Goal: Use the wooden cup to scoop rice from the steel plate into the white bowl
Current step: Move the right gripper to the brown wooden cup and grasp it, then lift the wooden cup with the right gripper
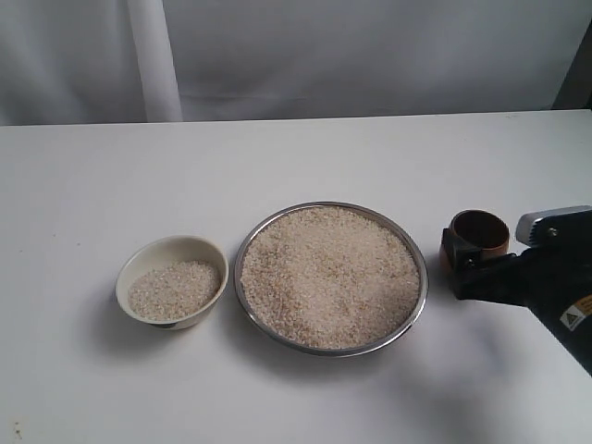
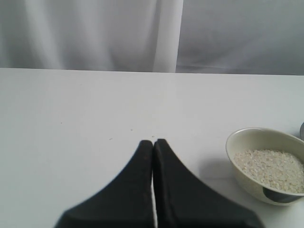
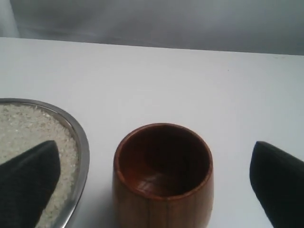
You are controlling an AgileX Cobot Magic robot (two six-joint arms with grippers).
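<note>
Okay, I start from the steel plate (image 1: 238,275), the big shiny dish on the white table (image 1: 296,157). It is full of rice (image 1: 328,276), piled almost up to its rim. The wooden cup (image 1: 479,233) stands straight up on the table just to the right of the plate, close to it but not touching. From the right wrist camera I can look down into the cup and see its dark wood bottom. My right gripper (image 3: 154,175) is still short of the cup with its 2 fingers spread wide. I see a gap between each finger and the cup, so it holds nothing. The white bowl (image 1: 171,245) sits just left of the plate, with a small gap between them. It has a low layer of rice, well under its rim. My left gripper (image 2: 153,142) is past the bowl, farther from the plate. Its 2 fingers are pressed together with nothing between them.
</note>
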